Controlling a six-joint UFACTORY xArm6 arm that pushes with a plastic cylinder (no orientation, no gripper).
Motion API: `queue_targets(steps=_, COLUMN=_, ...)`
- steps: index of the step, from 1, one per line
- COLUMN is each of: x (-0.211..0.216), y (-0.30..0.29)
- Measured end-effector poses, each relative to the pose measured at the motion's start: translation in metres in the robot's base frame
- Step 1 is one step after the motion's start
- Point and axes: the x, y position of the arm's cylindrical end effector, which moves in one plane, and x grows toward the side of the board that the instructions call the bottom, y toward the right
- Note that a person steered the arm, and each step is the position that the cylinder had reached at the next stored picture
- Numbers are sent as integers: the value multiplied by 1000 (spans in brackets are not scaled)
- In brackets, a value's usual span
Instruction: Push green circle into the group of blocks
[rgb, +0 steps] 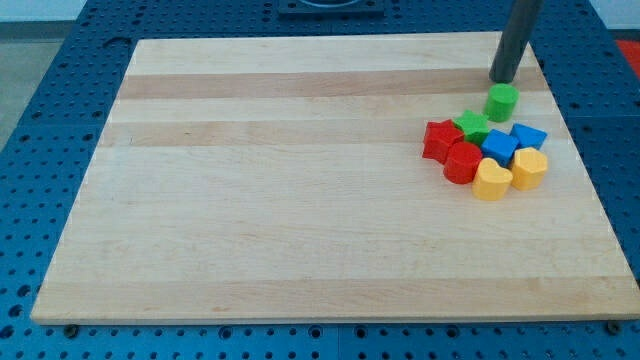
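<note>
Board (300, 200): a pale wooden top with lengthwise grain, lying on a blue perforated table (40, 120) that shows on all sides of it.
Yellow heart (491, 181): nearest block of the group, at the view's bottom edge of the cluster, touching the red circle on its left and the yellow hexagon on its right.
Yellow hexagon (529, 168): just to the view's right of the heart, below the right blue block.
Red circle (463, 163): a short cylinder at the cluster's lower left, pressed against the red star.
Red star (441, 140): the leftmost piece of the cluster, its shape only roughly readable.
Blue blocks: one (499, 146) in the cluster's middle, the other (529, 135) at its right edge; both look angular, exact shapes unclear.
Green star (471, 125): at the top of the cluster, touching the red star and the middle blue block.
Green circle (502, 101): a small cylinder just above and to the right of the green star, very near it, at the cluster's top edge; whether they touch cannot be told.
My tip (503, 79): end of the dark rod, on the board just above the green circle, close behind it, on the side away from the cluster.
Claw: this arm carries none, only the rod, so there is no spread or pinch to report.
</note>
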Motion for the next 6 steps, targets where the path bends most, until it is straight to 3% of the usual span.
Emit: queue_targets(steps=6, x=53, y=-6)
